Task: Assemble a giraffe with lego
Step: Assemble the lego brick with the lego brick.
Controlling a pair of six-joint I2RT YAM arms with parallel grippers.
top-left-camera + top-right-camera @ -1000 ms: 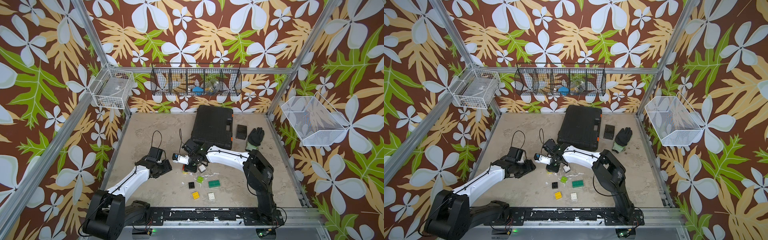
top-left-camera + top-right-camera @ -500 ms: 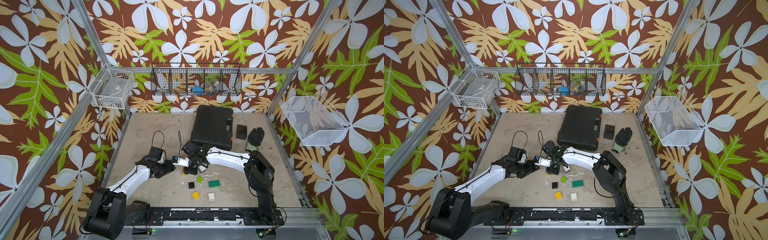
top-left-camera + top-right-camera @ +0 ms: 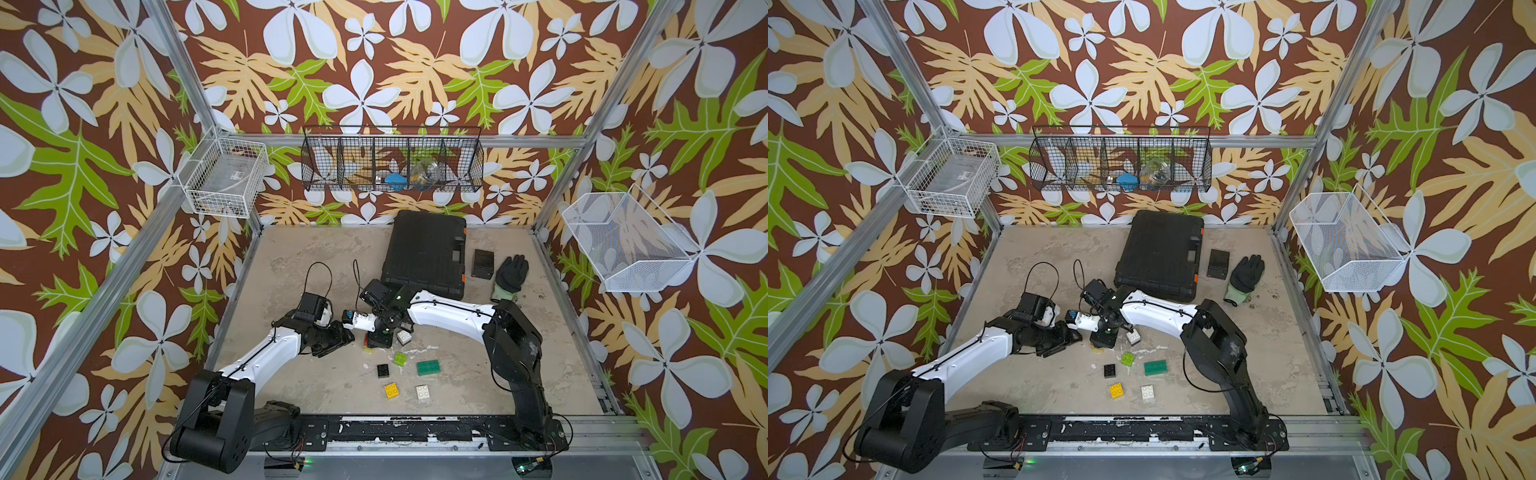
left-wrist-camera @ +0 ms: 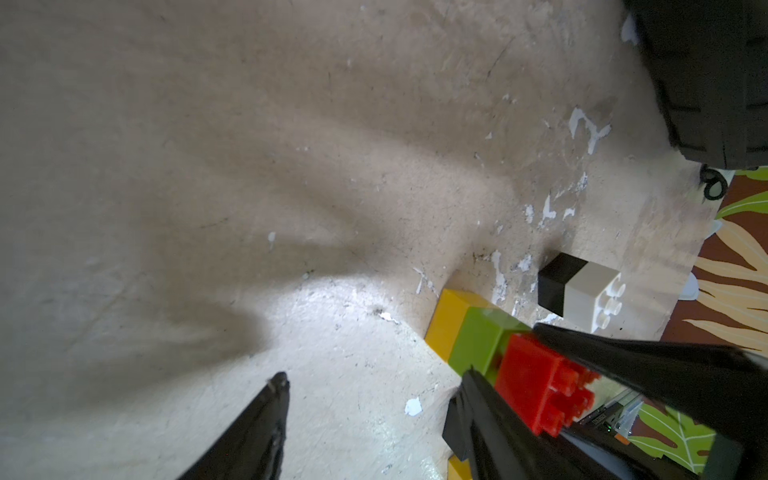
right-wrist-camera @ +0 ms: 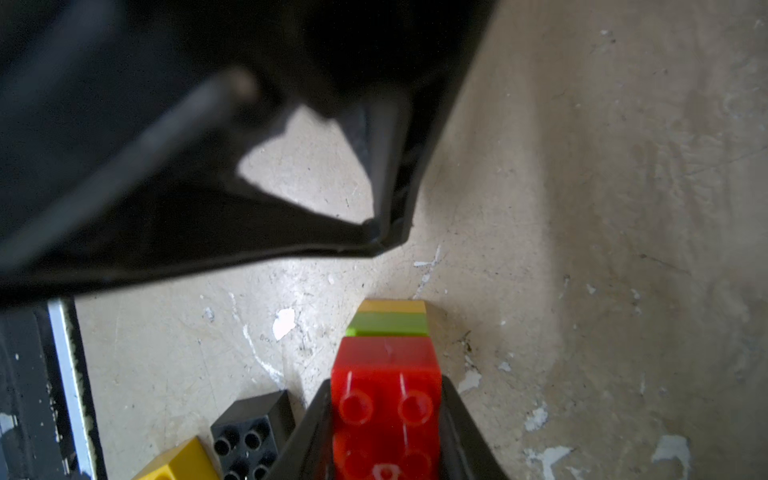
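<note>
The giraffe [image 5: 386, 361] is only a short stub: a red brick [image 4: 536, 386] stacked on a lime green one [image 4: 482, 340], with a yellow one [image 4: 449, 320] at the bottom. It stands on end near the middle of the table [image 3: 291, 270], just in front of the black case [image 3: 426, 253]. Its long axis is roughly upright, yellow end on the surface and red studs facing up. The bricks are glossy hard plastic, square-edged with round studs; the tabletop is scuffed beige, flecked with white chips. The right gripper [image 5: 386, 390] pinches the red brick between its black fingers. The left gripper [image 3: 347, 337] sits just beside it, jaws partly spread with nothing in them. A joined black-and-white pair [image 4: 582, 291] lies close by. Nearer the front lie loose black [image 3: 382, 370], lime [image 3: 400, 358], dark green [image 3: 428, 367], yellow [image 3: 391, 390] and white [image 3: 423, 391] lego.
</note>
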